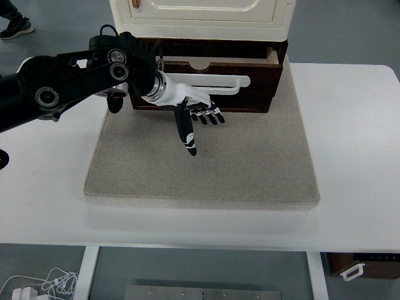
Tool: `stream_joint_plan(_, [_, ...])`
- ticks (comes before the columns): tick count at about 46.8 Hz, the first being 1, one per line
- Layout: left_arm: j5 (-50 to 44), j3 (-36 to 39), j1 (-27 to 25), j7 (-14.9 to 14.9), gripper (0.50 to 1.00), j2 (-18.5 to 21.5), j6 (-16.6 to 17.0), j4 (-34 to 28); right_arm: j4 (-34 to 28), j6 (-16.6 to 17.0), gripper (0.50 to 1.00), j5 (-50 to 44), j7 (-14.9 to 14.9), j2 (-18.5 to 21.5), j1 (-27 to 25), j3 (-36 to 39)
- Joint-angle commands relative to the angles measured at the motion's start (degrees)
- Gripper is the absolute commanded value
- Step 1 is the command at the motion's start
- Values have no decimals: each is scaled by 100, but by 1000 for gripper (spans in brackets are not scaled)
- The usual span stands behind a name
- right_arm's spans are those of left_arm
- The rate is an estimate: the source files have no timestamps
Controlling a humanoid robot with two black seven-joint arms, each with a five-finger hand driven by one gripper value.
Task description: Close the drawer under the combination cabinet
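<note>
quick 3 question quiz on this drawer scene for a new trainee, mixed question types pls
1. True or false: the drawer is fully shut under the cabinet.
2. Multiple choice: the cabinet stands on A) bare table B) a grey mat C) a tray.
3. Fill in: the left hand is against the drawer's front with its fingers ____.

Key
1. False. A strip of the drawer's pale inside still shows.
2. B. The mat lies on the white table.
3. Open. The hand grasps nothing; the white handle sits just behind it.
</note>
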Motion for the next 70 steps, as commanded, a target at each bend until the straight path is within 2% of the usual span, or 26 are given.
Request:
stream_joint_plan(1, [-2, -67, 14, 0, 1000, -7, 17, 91, 0, -5, 952, 1, 0, 0, -1, 0])
stream_joint_plan(7, [-2, -76, 23, -9, 1000, 2, 175, 179, 0, -5, 952, 1, 0, 0, -1, 0])
stream_joint_plan(20, [24, -120, 32, -26, 1000, 2, 237, 346, 0, -5, 952, 1, 0, 0, -1, 0])
stream_joint_plan(50, [25, -313, 32, -114, 1000, 116, 237, 698, 0, 4, 952, 1, 0, 0, 8, 0])
stream_joint_plan(70, [42, -314, 76, -114, 1000, 64, 193, 505, 0, -5, 952, 1, 0, 0, -1, 0])
